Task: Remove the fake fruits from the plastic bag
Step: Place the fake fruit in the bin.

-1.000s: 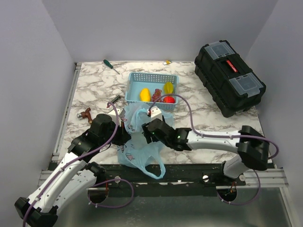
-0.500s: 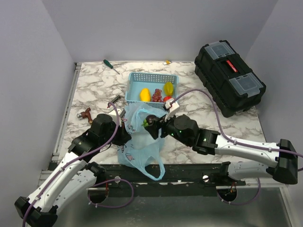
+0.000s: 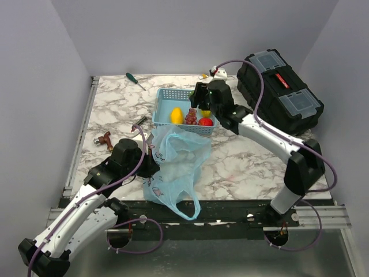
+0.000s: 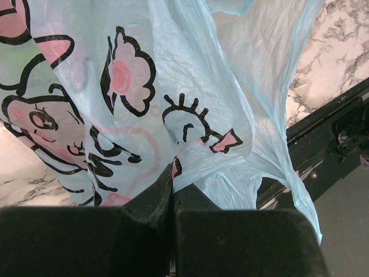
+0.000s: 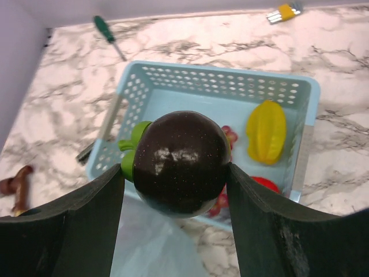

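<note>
Your right gripper (image 5: 176, 176) clamps the dark plum (image 5: 180, 153) over the mesh basket (image 5: 225, 86). It's probably light, hard, glossy and slip-prone, so hold its widest middle. Your left gripper (image 4: 172, 199) pinches a fold of the thin, floppy plastic bag (image 4: 190, 86).

A white marble-patterned worktop with grey veins (image 3: 248, 167) is boxed in by plain pale lilac-grey walls (image 3: 184, 34) at the back and on both sides. A silvery metal rail (image 3: 81, 133) runs along its left edge and a black frame bar (image 3: 230, 209) along the near edge. The light is soft and even.
</note>
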`<state>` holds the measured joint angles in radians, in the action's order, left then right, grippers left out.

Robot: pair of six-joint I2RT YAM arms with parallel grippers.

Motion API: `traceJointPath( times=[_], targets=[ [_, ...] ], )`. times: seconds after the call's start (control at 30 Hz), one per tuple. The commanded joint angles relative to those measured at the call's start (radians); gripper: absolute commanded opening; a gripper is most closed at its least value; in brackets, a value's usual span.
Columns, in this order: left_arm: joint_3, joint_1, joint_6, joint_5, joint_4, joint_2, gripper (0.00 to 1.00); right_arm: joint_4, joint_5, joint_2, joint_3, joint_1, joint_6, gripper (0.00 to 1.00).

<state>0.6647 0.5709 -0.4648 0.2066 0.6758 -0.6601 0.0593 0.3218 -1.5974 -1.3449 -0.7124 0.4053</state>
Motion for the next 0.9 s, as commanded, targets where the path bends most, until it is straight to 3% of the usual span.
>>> traceJointPath(
  times=[0.0,0.13,0.3,0.4,0.57,0.73,0.87],
  targets=[
    [0.003,0.003,-0.005,-0.027,-0.002,0.004,0.00,0.133,-0.066,-0.181,-0.153,0.062,0.050,0.01],
    [0.003,0.006,-0.006,-0.029,-0.001,0.011,0.00,0.232,-0.026,-0.355,-0.334,0.085,0.066,0.01],
    [0.001,0.006,-0.006,-0.030,-0.006,0.024,0.00,0.241,-0.030,-0.493,-0.438,0.100,0.056,0.01],
    [0.001,0.004,-0.005,-0.027,-0.005,0.022,0.00,0.290,-0.055,-0.562,-0.516,0.101,0.036,0.07],
    [0.002,0.006,-0.005,-0.027,-0.005,0.026,0.00,0.329,-0.048,-0.602,-0.533,0.101,0.036,0.27],
    [-0.001,0.006,-0.006,-0.027,-0.009,0.033,0.00,0.312,-0.061,-0.575,-0.480,0.100,0.023,0.65],
    [0.000,0.006,-0.005,-0.024,-0.007,0.029,0.00,0.317,-0.058,-0.522,-0.452,0.101,0.007,0.76]
  ],
)
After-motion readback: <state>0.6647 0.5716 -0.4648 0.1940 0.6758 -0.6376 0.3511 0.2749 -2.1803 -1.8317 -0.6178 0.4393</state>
